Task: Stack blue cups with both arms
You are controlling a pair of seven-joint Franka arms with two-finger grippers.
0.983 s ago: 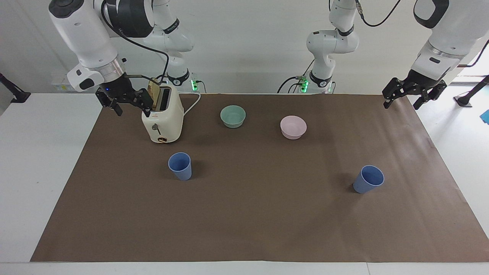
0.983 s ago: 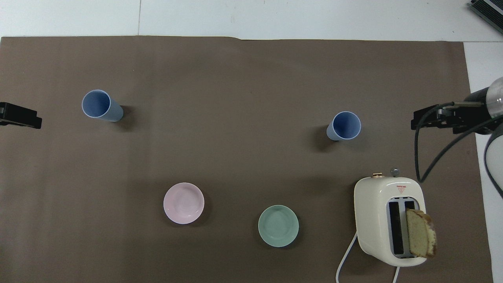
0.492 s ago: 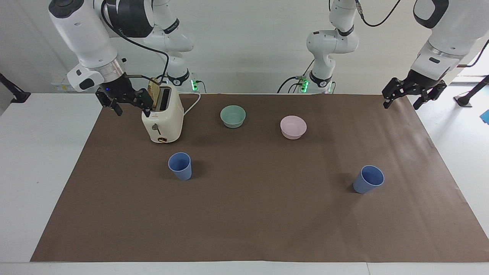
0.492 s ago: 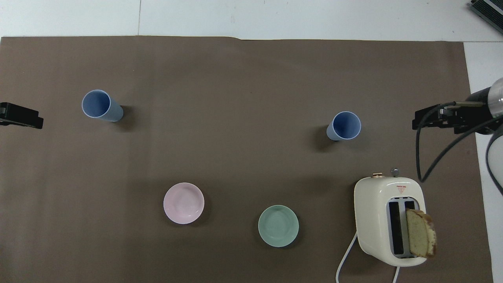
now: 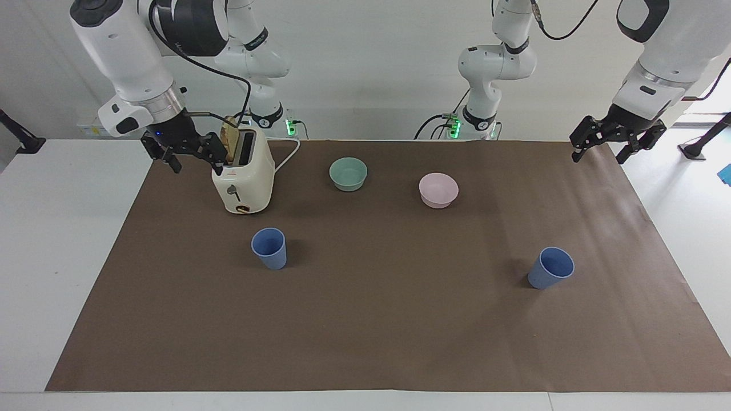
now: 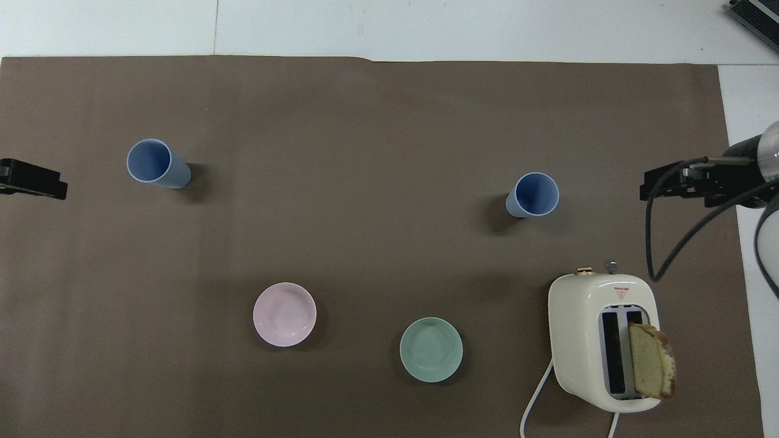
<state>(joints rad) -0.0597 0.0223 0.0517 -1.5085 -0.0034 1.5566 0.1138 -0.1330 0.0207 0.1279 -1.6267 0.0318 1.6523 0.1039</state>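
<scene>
1. On the desk point(image 5: 85, 240) both cups stand upright and well apart: one cup point(image 5: 269, 248) just beside the toaster point(image 5: 244, 171), farther from the robots; the other cup point(image 5: 550, 268) toward the left arm's end. Nothing stacked yet; whole task remains.
2. Right tool point(image 5: 191, 155) hangs beside the toaster, jaws wide, empty.
3. Left tool point(image 5: 599, 149) hangs over the mat's point(image 5: 365, 331) edge, jaws wide, empty.
4. Open mat lies between the cups; bowls point(image 5: 348, 173) sit nearer the robots, clear of that lane.

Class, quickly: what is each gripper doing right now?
Left gripper: open, empty, over the brown mat's corner.
Right gripper: open, empty, beside the cream toaster.
</scene>
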